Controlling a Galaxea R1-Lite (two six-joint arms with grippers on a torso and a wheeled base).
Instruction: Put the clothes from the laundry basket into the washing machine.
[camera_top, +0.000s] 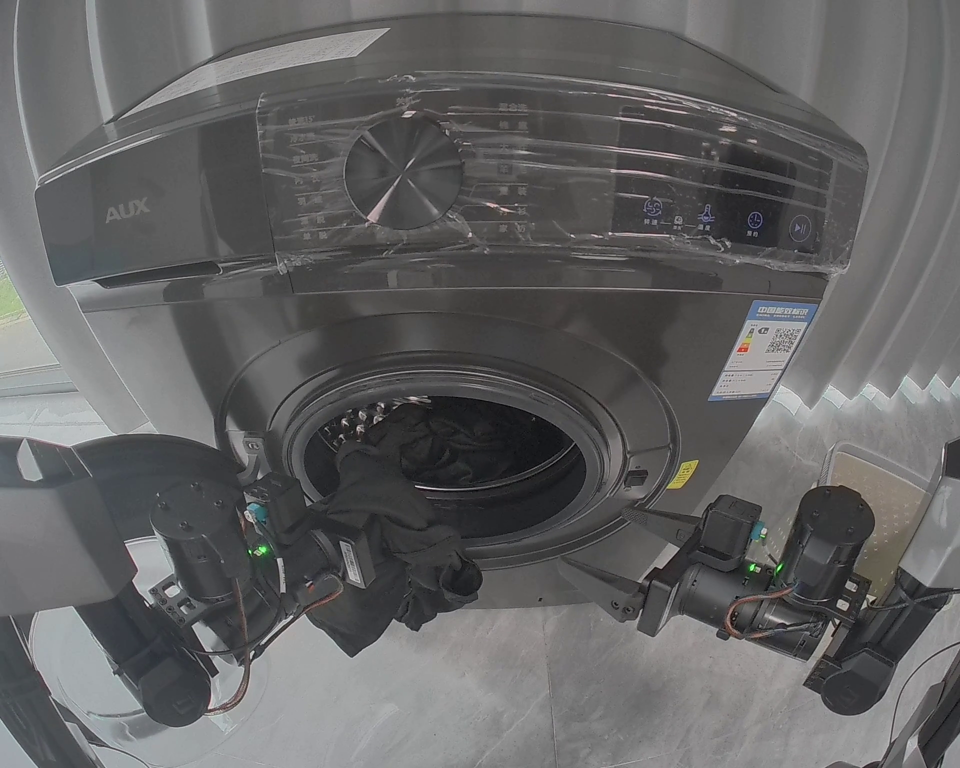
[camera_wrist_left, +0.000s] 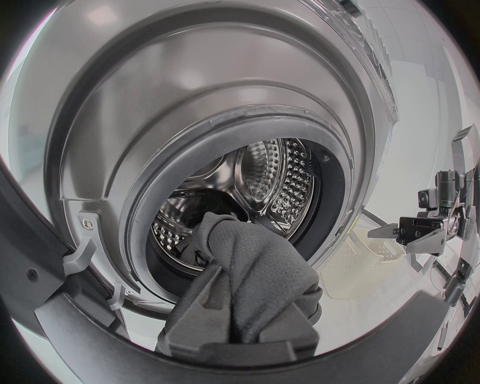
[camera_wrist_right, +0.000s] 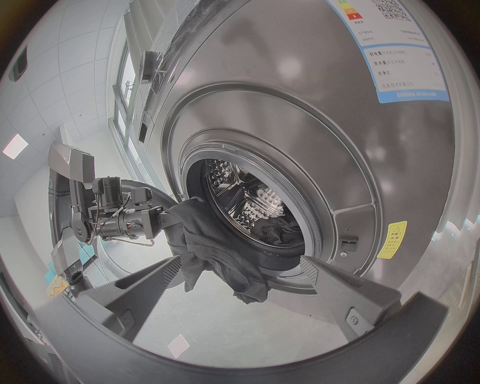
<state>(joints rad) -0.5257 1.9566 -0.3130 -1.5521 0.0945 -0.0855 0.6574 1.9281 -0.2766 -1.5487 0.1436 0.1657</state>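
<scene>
Grey metal makes up the washing machine (camera_top: 480, 330), and its round hole (camera_top: 520, 490) is open. In the head view a black cloth (camera_top: 395, 500) hangs over the lip of the hole, part inside and part dangling down outside. The left pincer (camera_top: 385, 560) is closed on this cloth, just in front of the hole. The right pincer (camera_top: 625, 555) is spread wide with nothing in it, low by the right side of the hole. A white laundry basket (camera_top: 880, 490) stands on the floor (camera_top: 520, 690) to the right. The door (camera_top: 140, 470) stands open at the left, behind the left arm. In the left wrist view the cloth is bunched between the two fingers (camera_wrist_left: 200, 310) and hides the bottom of the shiny drum (camera_wrist_left: 275, 175). In the right wrist view more dark clothes (camera_wrist_right: 275, 232) lie inside the drum, and a yellow sticker (camera_wrist_right: 392, 240) sits beside the hole.
</scene>
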